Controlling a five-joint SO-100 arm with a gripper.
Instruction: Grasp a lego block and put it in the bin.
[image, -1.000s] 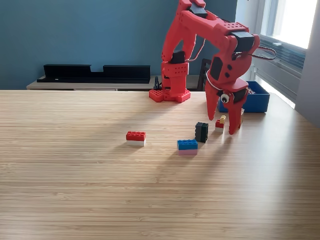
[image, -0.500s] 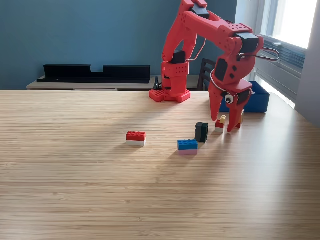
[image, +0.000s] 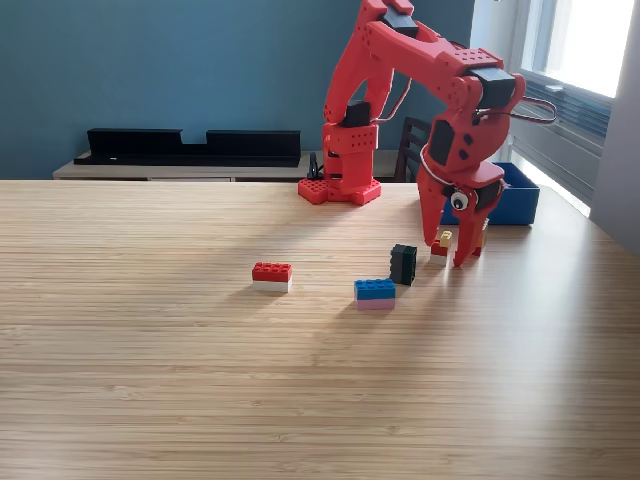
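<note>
My red gripper (image: 448, 250) points down at the table in the exterior view, just in front of the blue bin (image: 512, 200). A small yellow and red lego block (image: 443, 241) sits between its fingers, which stand close against both sides of it, and the block still seems to rest on the table. A black lego block (image: 403, 263) stands just to the left of the gripper. Nearer the camera lie a blue and pink lego block (image: 375, 292) and, further left, a red and white lego block (image: 272, 276).
The arm's red base (image: 340, 188) is fixed at the far edge of the wooden table (image: 200, 380). A black tray-like shelf (image: 190, 146) lies behind the table at the left. Part of a dark chair (image: 410, 140) shows behind the arm.
The gripper's fingers have drawn closer together around the small yellow and red block, and the wrist has shifted slightly down and to the right. The other blocks have not moved.
</note>
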